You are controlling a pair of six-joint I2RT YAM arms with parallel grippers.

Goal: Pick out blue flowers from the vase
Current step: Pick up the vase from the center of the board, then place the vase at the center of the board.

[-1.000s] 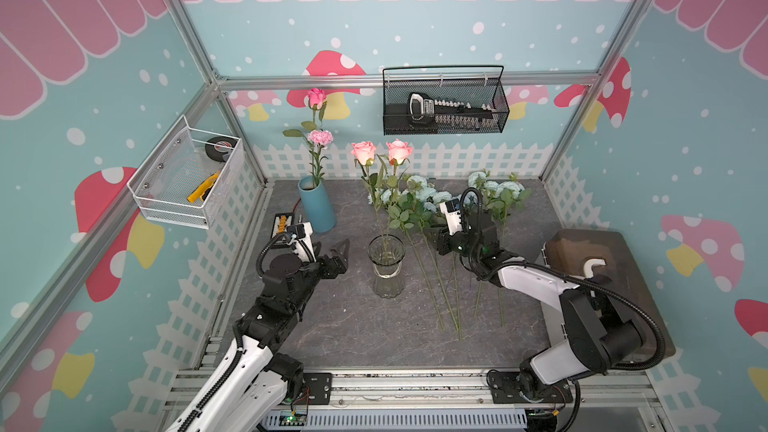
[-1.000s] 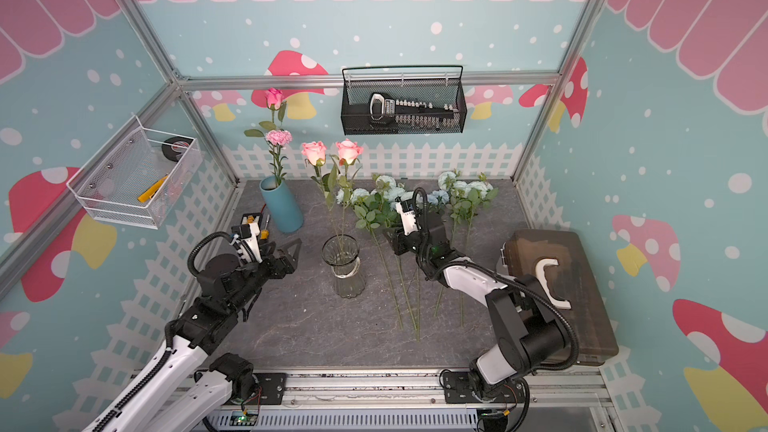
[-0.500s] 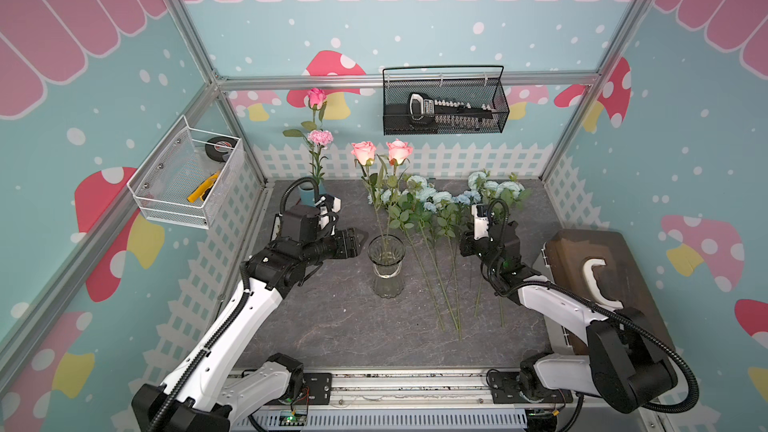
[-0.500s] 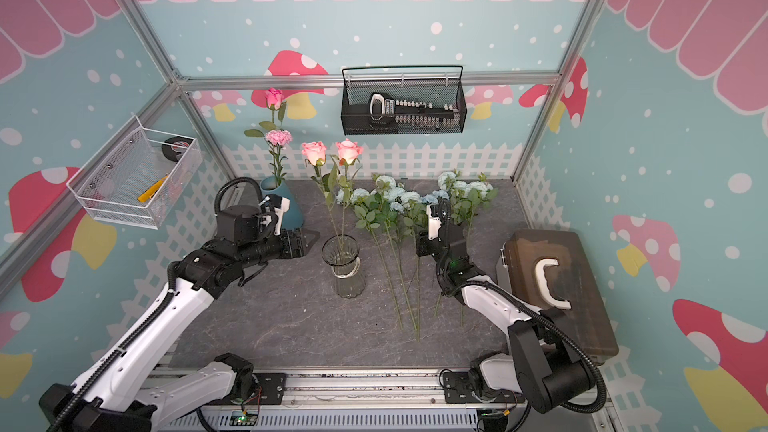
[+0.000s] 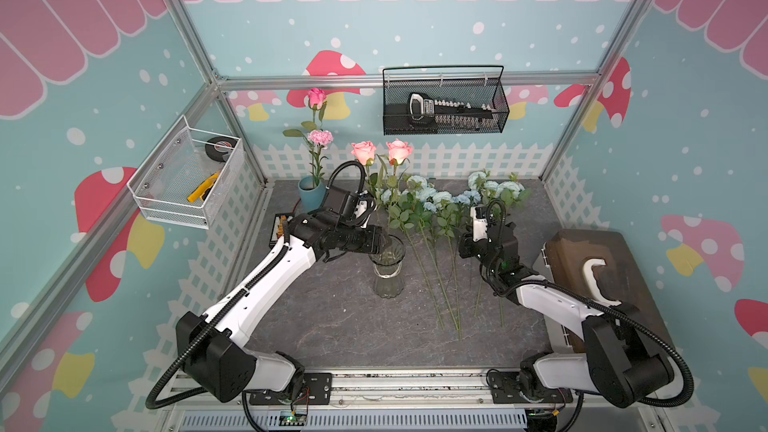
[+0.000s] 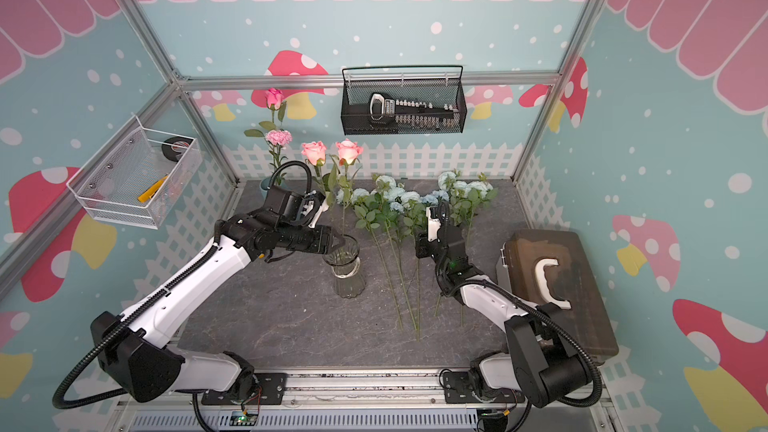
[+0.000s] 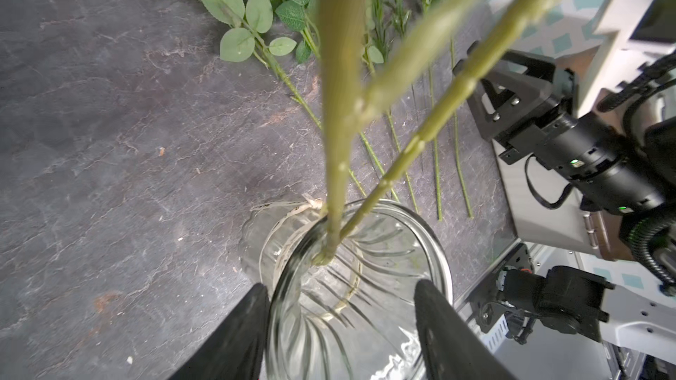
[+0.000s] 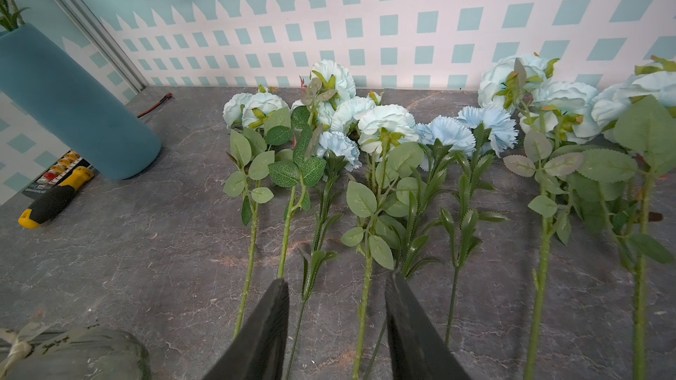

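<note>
found the blue flowers (image 5: 436, 201) lying flat on the grey tabletop (image 5: 332, 317), heads toward the back wall (image 5: 415, 35), stalks side by side between the glass vase (image 5: 388, 280) and the right arm (image 5: 540, 292). counted two rose stems (image 7: 334, 104) standing in that vase, each topped by a salmon rose (image 5: 364, 152). caught the left hand (image 7: 336, 285) at the vase mouth, fingers spread to either side of the rim with both rose stems rising right ahead of them; could not tell whether either finger touched the glass. saw the right hand (image 8: 336, 278) low over the laid-out stalks, fingers parted and pinching nothing, stalks showing through the gap. noted a blue vase (image 5: 311, 197) with a pink rose (image 5: 317, 97) and a carnation (image 5: 320, 137) in the back left corner, close behind the left arm (image 5: 270, 280), and a yellow-handled screwdriver (image 8: 55, 201) beside it. spotted a brown case (image 5: 602, 272) at the right edge near the right arm, a white wire basket (image 5: 174, 205) on the left wall (image 5: 83, 118) and a black mesh basket (image 5: 444, 128) on the back wall.
</note>
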